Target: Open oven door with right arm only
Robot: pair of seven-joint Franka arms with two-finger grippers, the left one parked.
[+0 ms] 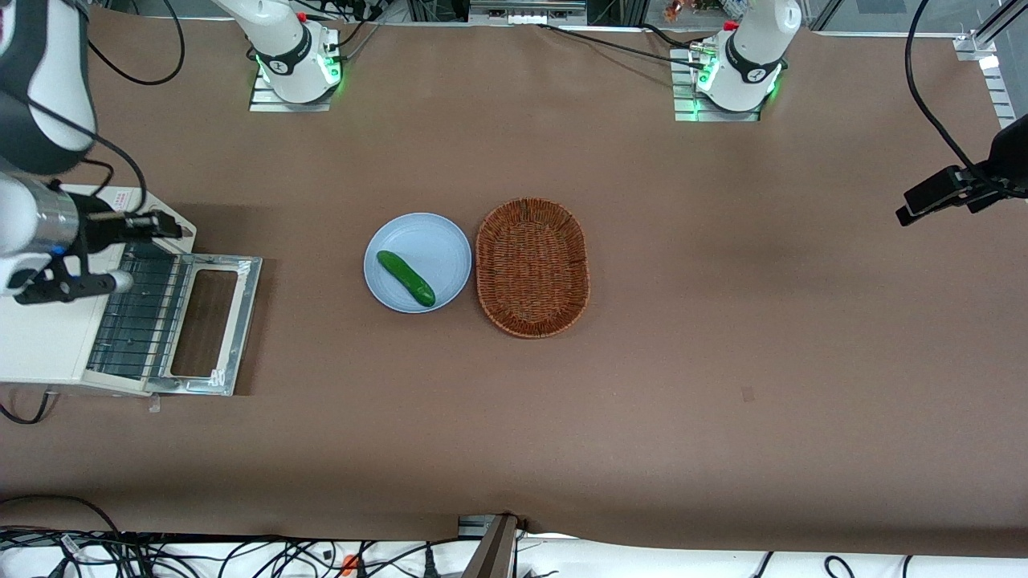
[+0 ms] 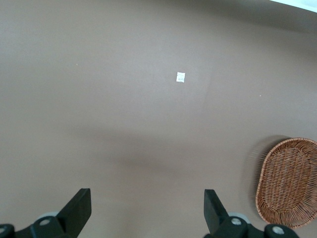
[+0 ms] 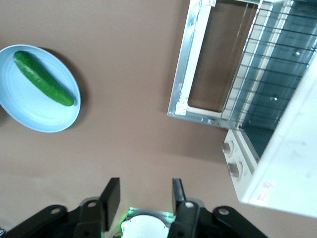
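Oven door (image 1: pixel 210 323) folded flat open; jaws (image 3: pixel 143 198) above, clear, parted.

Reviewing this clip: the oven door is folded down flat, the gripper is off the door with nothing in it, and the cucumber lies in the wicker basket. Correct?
One detail is wrong. The cucumber lies on the blue plate, not in the wicker basket, which the front view shows beside the plate. The oven door is indeed folded down flat, and the gripper is above the table, off the door, holding nothing.

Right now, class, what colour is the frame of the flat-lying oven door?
Silver metal frame around dark glass, clearest in the right wrist view.
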